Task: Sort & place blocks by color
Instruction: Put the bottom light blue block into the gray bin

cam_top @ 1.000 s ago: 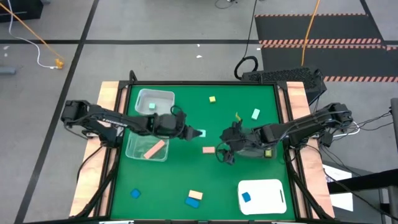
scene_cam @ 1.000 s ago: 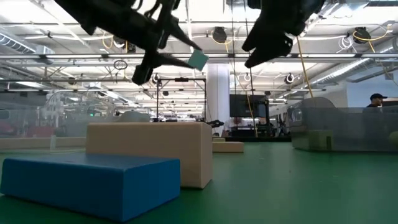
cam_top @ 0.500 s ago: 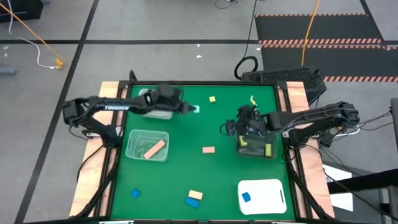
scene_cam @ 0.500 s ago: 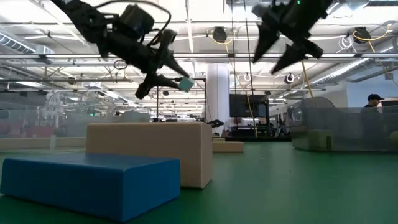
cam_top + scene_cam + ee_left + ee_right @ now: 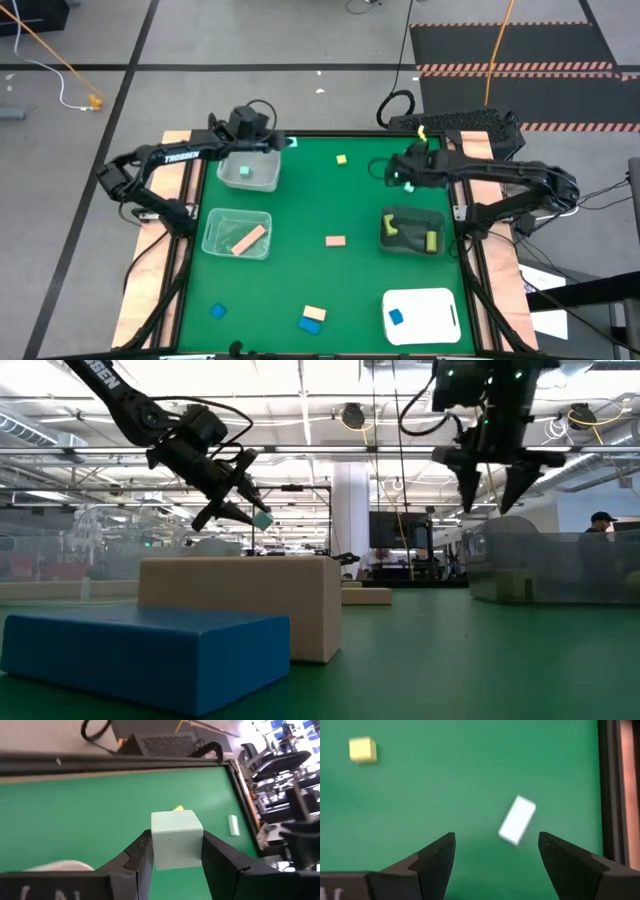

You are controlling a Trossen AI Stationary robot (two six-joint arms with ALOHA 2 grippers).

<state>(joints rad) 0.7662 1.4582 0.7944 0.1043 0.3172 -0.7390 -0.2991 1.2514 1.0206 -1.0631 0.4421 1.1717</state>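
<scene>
High view shows the left end effector (image 5: pixel 283 143) at the far edge of the green tabletop (image 5: pixel 330 280), just past the far rim of the clear bin (image 5: pixel 250 170) that already holds a mint piece; taking that bin as the landmark, everything else lies on its near or right side. Its fingers are clamped on a mint green cube (image 5: pixel 176 839), filling the gap between them in the left wrist view, and the low view has the cube held well above the surface. The bin sits directly below and slightly back toward the arm's base, so in my judgement the coming move is a short pull-back and a drop. The right end effector (image 5: pixel 400 172) hovers with its fingers spread and nothing between them, far to the right of the bin, over a mint green bar (image 5: pixel 517 820). That bar lies flat, its long axis running diagonally to the finger gap, so the wrist would probably need a twist before closing. A yellow cube (image 5: pixel 341 159) rests between bin and bar, nearer the right arm.
</scene>
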